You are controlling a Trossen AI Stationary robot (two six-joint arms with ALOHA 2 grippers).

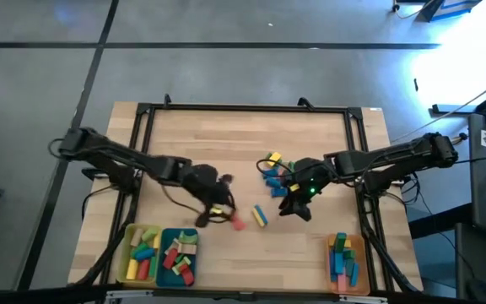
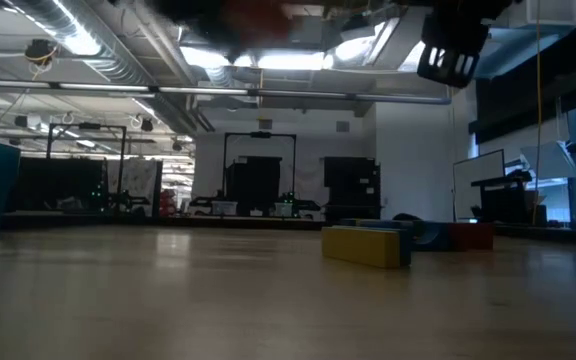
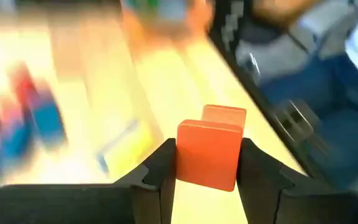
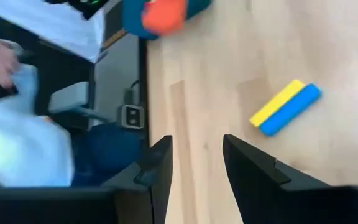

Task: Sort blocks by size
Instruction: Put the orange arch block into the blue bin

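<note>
A red block (image 3: 209, 154) sits clamped between the two dark fingers of the left pincer (image 3: 207, 168), lifted above the wooden surface (image 1: 226, 152); in the high view that left pincer (image 1: 216, 211) hangs just beyond the teal tray (image 1: 164, 268), toward the surface's middle. A yellow and blue pair of bars (image 1: 259, 216) lies side by side a little farther from the teal tray. Farther still, past those bars, a loose cluster of blue and yellow blocks (image 1: 273, 171) rests near the centre of the surface. The right pincer (image 1: 296, 205) hovers beside that cluster and the bar pair; its fingers (image 4: 157, 168) stand apart with nothing between them, bare wood showing in the gap, and the yellow and blue bars (image 4: 285, 107) lie off to one side of it. The teal tray holds red, green and pink blocks, touching the yellow tray (image 1: 126, 265) beside it, which carries green, yellow, blue and red pieces. Well apart from the teal tray, at the opposite near corner, an orange tray (image 1: 362, 272) holds mostly blue bars. From the low view the yellow bar (image 2: 366, 245) lies flat on the wood.
</note>
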